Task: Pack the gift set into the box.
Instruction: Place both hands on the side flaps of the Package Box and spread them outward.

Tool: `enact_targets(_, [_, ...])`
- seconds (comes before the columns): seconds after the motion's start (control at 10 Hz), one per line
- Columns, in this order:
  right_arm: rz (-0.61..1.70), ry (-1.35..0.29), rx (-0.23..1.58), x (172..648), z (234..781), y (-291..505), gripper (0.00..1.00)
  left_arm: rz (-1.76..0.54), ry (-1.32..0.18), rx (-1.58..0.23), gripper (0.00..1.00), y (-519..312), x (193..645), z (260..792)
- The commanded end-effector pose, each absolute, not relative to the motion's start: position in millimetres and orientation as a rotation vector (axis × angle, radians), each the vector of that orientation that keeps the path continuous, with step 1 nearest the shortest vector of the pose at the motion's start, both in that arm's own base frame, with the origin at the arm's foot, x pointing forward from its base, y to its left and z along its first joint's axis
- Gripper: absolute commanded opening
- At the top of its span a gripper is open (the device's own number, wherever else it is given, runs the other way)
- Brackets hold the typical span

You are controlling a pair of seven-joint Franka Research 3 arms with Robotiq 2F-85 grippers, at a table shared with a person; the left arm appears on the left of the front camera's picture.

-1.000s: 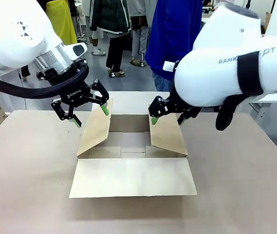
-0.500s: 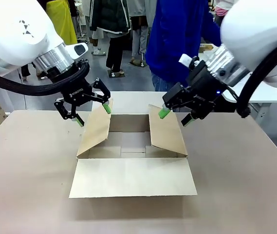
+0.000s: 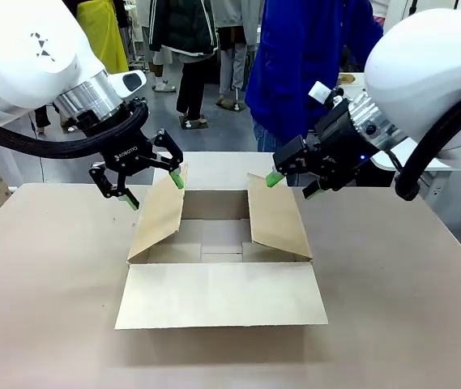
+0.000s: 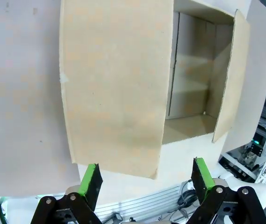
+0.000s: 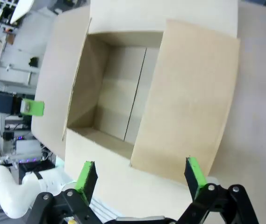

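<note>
The right arm is swinging its bulk back toward the right edge of the pale grey-brown surface (image 3: 52,284). The right hand (image 3: 292,185) is rolling and lifting a touch above the right side flap (image 3: 277,223), jaws spread wide and gripping nothing. The left hand (image 3: 155,190) is barely shifting. It is hanging released by the top corner of the left side flap (image 3: 159,215), though from the front it's hard to say whether its green pad is touching the cardboard.

So the large plain brown corrugated cardboard box (image 3: 222,296) is sitting mid-surface, a little toward the far edge, and its mouth is opening up clear. Both side flaps are standing raised with no grip on them, and the near flap is lying flat toward the near edge. That is looking like a box ready to receive.

Inside, both wrist views are showing only the bare cardboard floor with its centre seam. Nothing is in there, so the gift set is not packed yet and the packing proper is yet to begin. A person in a blue jacket (image 3: 295,65) is standing at the far edge.
</note>
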State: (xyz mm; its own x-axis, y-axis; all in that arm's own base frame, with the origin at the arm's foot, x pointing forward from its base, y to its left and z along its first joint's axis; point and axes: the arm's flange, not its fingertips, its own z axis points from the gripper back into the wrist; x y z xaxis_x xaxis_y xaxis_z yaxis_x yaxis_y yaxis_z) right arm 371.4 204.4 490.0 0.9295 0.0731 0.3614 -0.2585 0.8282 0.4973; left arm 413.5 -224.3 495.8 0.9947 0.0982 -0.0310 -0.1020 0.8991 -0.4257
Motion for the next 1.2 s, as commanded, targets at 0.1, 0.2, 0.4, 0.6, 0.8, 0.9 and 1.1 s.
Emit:
enact_targets(0.1, [0.192, -0.427, 0.601, 367, 479, 206, 1.0, 0.124, -0.007, -0.423, 1.0, -223, 410, 495])
enact_targets(0.2, [0.192, -0.429, 0.602, 367, 480, 206, 1.0, 0.124, -0.007, -0.423, 1.0, -223, 410, 495])
enact_targets(0.4, [0.169, -0.395, 0.561, 372, 490, 205, 1.0, 0.103, 0.009, -0.441, 1.0, -224, 413, 496])
enact_targets(0.6, [0.169, -0.395, 0.561, 372, 490, 205, 1.0, 0.131, -0.025, -0.317, 1.0, -257, 421, 504])
enact_targets(0.8, [0.169, -0.395, 0.561, 372, 490, 205, 1.0, 0.24, -0.043, -0.129, 1.0, -295, 443, 504])
enact_targets(0.9, [0.169, -0.395, 0.561, 372, 490, 205, 1.0, 0.238, -0.057, -0.033, 1.0, -314, 451, 493])
enact_targets(1.1, [0.169, -0.395, 0.561, 372, 490, 205, 1.0, 0.262, -0.143, 0.082, 1.0, -331, 456, 470])
